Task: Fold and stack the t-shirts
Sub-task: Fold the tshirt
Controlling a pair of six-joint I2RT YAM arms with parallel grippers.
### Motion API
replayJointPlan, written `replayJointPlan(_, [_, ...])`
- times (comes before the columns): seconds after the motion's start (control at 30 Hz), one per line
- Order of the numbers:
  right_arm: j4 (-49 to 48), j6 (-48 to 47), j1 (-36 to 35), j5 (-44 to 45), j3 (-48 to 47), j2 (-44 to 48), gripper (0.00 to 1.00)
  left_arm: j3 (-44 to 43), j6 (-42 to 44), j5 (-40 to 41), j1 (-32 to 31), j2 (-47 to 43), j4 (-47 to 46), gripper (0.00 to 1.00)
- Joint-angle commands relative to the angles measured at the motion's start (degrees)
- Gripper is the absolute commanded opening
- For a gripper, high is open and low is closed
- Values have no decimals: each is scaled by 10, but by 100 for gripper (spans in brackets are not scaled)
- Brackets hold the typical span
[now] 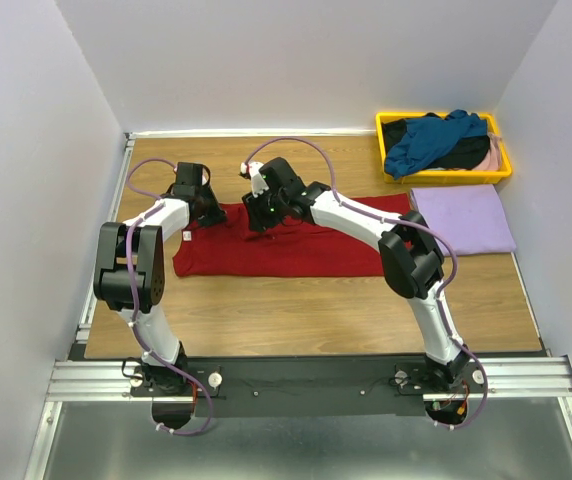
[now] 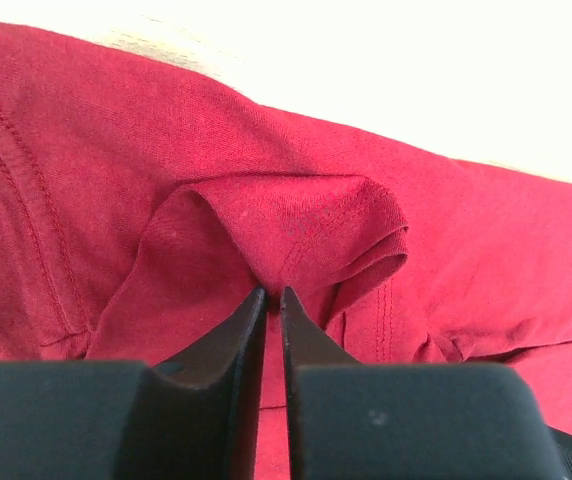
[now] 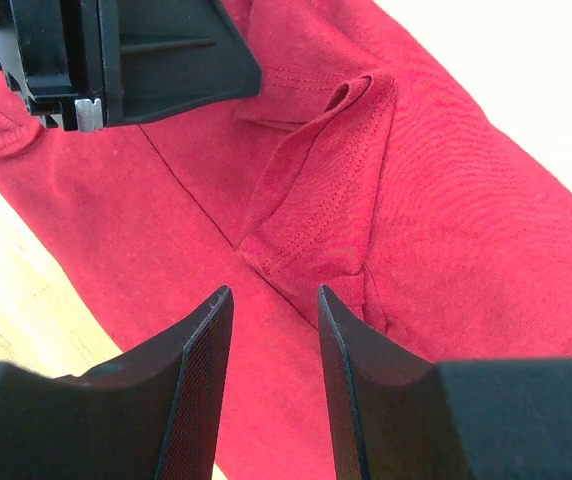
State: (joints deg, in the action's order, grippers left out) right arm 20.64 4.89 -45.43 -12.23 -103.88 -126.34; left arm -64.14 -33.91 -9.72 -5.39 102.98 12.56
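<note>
- Red shirt [image 1: 296, 255]: far edge covered by left gripper [image 1: 209, 210] and right gripper [image 1: 258, 220] from above; runs off the edges of both wrist views.
- Left gripper: cloth between its tips hidden; body cut by the right wrist view's top-left corner.
- Tray [image 1: 444, 177] pile: black shirt [image 1: 463, 156] mostly under teal shirt [image 1: 431, 140]; pink shirt [image 1: 492, 152] a sliver.
- Table [image 2: 466, 80]: washed white in left wrist view.

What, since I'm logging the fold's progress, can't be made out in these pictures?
Top view: far edge of the dark red t-shirt, under both arms' jaws.
Top view: pale pink shirt in the yellow tray, mostly buried under the black shirt.
Left wrist view: how much cloth the shut jaws pinch; they cover it.
</note>
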Motion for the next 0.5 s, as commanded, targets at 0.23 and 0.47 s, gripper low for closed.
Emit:
replayJointPlan(0.23, [-8,-8,-5,-7,-3,-8,47,0,7,-16,-5,10,-10,22])
replayJointPlan(0.47, [-8,-22,-10,-38,-14,-15,47,-21,26,7,-4,-1,21,0])
